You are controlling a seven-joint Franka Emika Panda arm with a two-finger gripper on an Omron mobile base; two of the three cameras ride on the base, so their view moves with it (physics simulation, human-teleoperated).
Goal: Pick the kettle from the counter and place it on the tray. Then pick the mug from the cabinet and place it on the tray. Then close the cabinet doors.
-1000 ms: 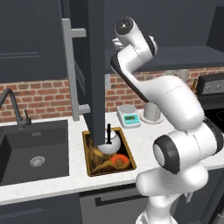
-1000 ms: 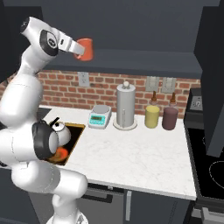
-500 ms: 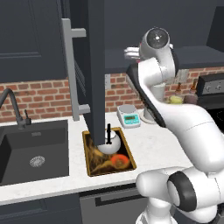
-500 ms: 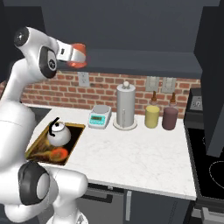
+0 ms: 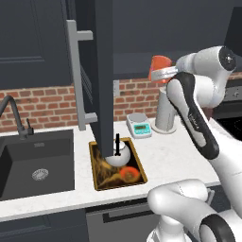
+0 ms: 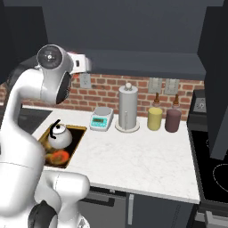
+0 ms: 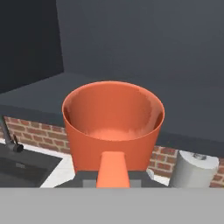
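1. The mug [image 5: 159, 67] is shown gripped by its handle in the fingers [image 7: 113, 175], which are closed on it; in the hand view its open mouth is turned toward the camera and its orange handle runs down between the fingers
2. Over the last second the mug has been carried from a position close to the open cabinet doors [image 5: 103, 75] out to the right and in front of the paper-towel roll [image 5: 166, 113], high above the table [image 5: 179, 153]; the arm has been swung round with it
3. The kettle [image 5: 116, 152] is seen seated upright at the far end of the tray [image 5: 101, 177], unchanged across the three moments; the first part of the task is therefore judged complete
4. The mug is judged to be in transit: it is clear of the cabinet, well above the tray and off to the right of it, so a move back to the left and a descent are still required
5. Free space on the tray is visible at its near end, beside the orange spot; placement there would be expected to avoid the kettle
6. One cabinet door is seen standing edge-on over the tray, so the closing step is not yet done
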